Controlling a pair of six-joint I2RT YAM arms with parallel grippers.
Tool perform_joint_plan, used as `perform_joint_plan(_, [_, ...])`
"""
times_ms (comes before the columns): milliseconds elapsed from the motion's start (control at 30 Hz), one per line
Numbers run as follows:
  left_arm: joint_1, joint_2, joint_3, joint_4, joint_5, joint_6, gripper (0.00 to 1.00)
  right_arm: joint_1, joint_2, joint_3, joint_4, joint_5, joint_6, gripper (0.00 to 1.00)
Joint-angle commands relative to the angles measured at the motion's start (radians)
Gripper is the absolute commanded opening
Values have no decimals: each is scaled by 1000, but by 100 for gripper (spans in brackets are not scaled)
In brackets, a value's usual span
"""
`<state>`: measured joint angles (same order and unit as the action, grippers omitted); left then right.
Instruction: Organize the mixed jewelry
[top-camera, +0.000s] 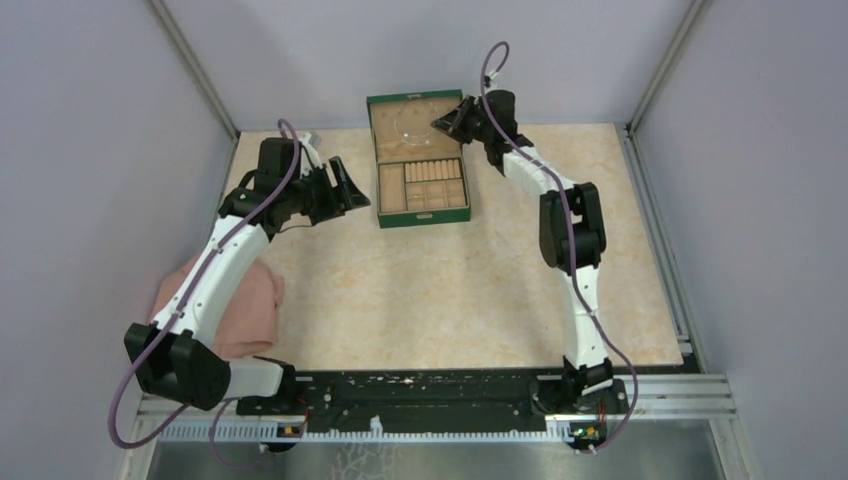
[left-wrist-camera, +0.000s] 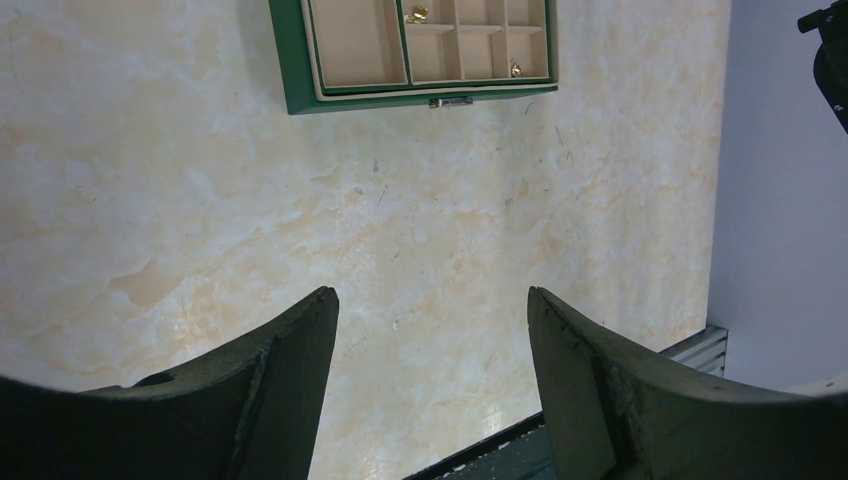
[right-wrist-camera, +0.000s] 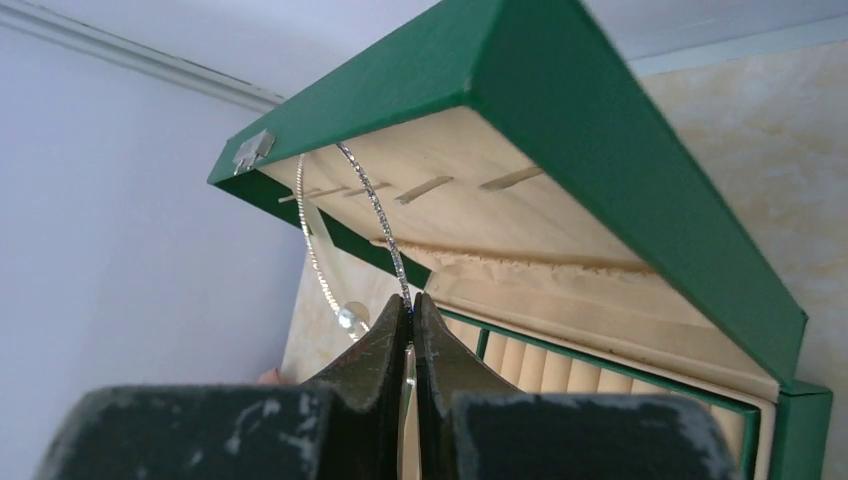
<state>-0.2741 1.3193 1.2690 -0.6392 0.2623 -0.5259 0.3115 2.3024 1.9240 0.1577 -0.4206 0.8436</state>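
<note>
The green box (top-camera: 424, 219) stands open at the back of the table, its lid (right-wrist-camera: 580, 110) raised. My right gripper (right-wrist-camera: 411, 300) is shut on a thin silvery chain loop (right-wrist-camera: 375, 205), which arcs up against the lid's beige lining and carries a small bead (right-wrist-camera: 350, 318). From above, the right gripper (top-camera: 446, 121) sits at the lid's right edge. A gold piece (left-wrist-camera: 417, 14) and another small one (left-wrist-camera: 516, 70) lie in the box's compartments. My left gripper (left-wrist-camera: 432, 292) hangs open and empty over bare table; from above, the left gripper (top-camera: 352, 186) is just left of the box.
A pink cloth (top-camera: 240, 310) lies at the table's left edge under the left arm. Grey walls close in the back and both sides. A row of beige ring rolls (top-camera: 435, 170) fills part of the box.
</note>
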Motion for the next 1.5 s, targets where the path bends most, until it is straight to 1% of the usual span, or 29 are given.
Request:
perform_joint_plan(0, [3,-18,-2,-1,-11,7,75,-18,-7,-17,92,-2,23,0])
perform_joint_plan(133, [3,-10,0,0,-6,7,75,-18,-1,-23,105,-4,27,0])
perform_joint_plan(333, [3,-11,-4,-2,-8,6,75,-20,41,13,92,-40,34,0])
perform_joint_plan(833, [3,-7,-22,12,5,-8,75,-20,19,-53,115,-26,31,0])
perform_joint_plan(867, [3,-8,-23,14,6,-8,75,-20,18,-58,119,-27,32,2])
perform_joint_plan(967, [3,-20,-29,31,13,-12,76,-20,5,-84,132,-22,32,23])
perform_joint_plan(1033, [3,-25,-30,38,10,-18,76,-20,-8,-99,133,-13,25,32])
perform_joint_plan(1200, [3,-7,-7,31,8,-10,76,-21,-36,-119,114,-13,0,40])
perform_joint_plan(1300, [3,25,46,61,-16,15,76,-25,-92,-172,95,-14,-31,44])
perform_joint_plan(1367, [3,95,139,55,-38,27,76,-34,-157,-232,85,-15,-55,48])
perform_joint_plan(1467, [3,256,351,7,-51,36,76,-57,-277,-323,38,-3,-124,54])
